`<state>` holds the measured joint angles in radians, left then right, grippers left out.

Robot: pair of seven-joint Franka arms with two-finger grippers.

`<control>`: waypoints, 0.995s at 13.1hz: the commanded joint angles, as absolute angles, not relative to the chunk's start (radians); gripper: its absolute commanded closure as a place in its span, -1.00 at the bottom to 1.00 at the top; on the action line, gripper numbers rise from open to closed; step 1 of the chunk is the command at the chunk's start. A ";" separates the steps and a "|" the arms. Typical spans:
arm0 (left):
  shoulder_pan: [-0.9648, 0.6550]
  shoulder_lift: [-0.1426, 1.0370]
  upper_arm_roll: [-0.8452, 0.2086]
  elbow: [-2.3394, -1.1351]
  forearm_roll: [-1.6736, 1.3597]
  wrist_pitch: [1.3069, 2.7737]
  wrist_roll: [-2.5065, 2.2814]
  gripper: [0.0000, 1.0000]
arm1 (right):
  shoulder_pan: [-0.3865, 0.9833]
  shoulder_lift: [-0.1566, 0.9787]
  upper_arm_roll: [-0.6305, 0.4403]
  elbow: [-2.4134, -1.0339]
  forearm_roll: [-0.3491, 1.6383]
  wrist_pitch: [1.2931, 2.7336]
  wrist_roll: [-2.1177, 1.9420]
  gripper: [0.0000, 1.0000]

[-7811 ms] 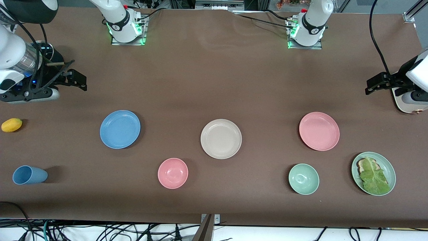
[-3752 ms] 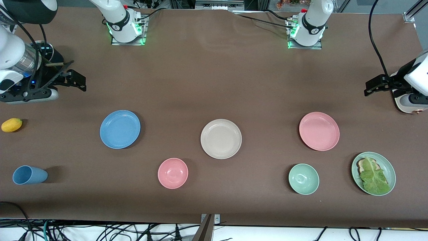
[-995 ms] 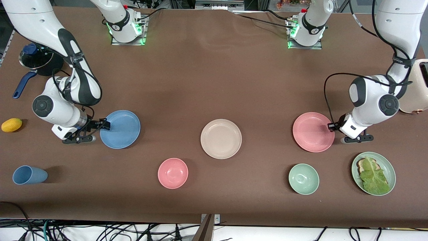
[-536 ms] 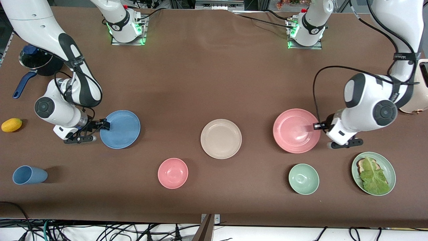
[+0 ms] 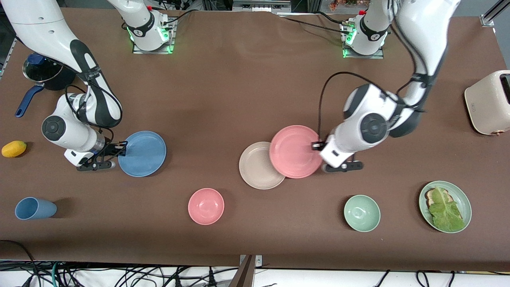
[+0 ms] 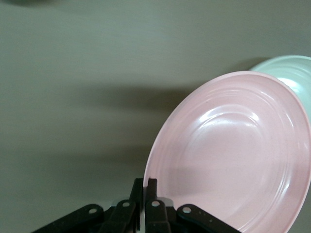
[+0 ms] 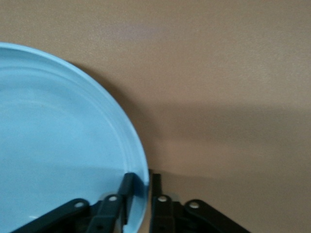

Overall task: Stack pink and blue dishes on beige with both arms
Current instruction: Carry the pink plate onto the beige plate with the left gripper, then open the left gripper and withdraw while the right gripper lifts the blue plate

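Now my left claw point(image 5: 316, 146) holds the pink plate point(image 5: 295, 157) over the beige plate point(image 5: 257, 169); my right claw point(image 5: 119, 149) is closing on the blue plate point(image 5: 143, 153).

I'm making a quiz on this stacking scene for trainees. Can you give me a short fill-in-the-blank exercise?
1. The left tool holds the ____ plate by its rim.
2. That plate partly overlaps the ____ plate.
3. The right tool is closing on the rim of the ____ plate.

Missing words: pink; beige; blue

The left gripper point(image 5: 317, 146) is pinching a rim above the table, while the right gripper point(image 5: 119, 148) is closing low.
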<state>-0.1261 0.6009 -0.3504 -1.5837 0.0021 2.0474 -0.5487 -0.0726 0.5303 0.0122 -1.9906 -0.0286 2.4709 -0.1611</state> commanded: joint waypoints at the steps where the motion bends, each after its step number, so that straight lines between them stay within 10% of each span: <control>1: -0.190 0.744 -0.336 -1.413 0.005 2.066 -0.597 1.00 | -0.083 0.514 0.025 -2.002 -0.031 2.455 -0.160 1.00; 5: -0.253 0.798 -0.327 -1.410 0.005 2.221 -0.702 1.00 | -0.077 0.477 0.052 -1.890 -0.023 2.274 -0.161 1.00; 6: -0.255 0.798 -0.313 -1.410 0.005 2.221 -0.710 0.72 | -0.075 0.476 0.057 -1.831 -0.023 2.204 -0.160 1.00; 7: -0.253 0.795 -0.308 -1.410 0.008 2.221 -0.701 -0.63 | -0.074 0.476 0.069 -1.774 -0.023 2.138 -0.160 1.00; 8: -0.253 0.789 -0.304 -1.410 0.020 2.220 -0.704 -1.00 | -0.072 0.476 0.083 -1.720 -0.025 2.082 -0.160 1.00; 13: -0.197 0.738 -0.293 -1.422 0.063 2.149 -0.704 -1.00 | -0.055 0.479 0.164 -1.534 -0.020 1.922 -0.155 1.00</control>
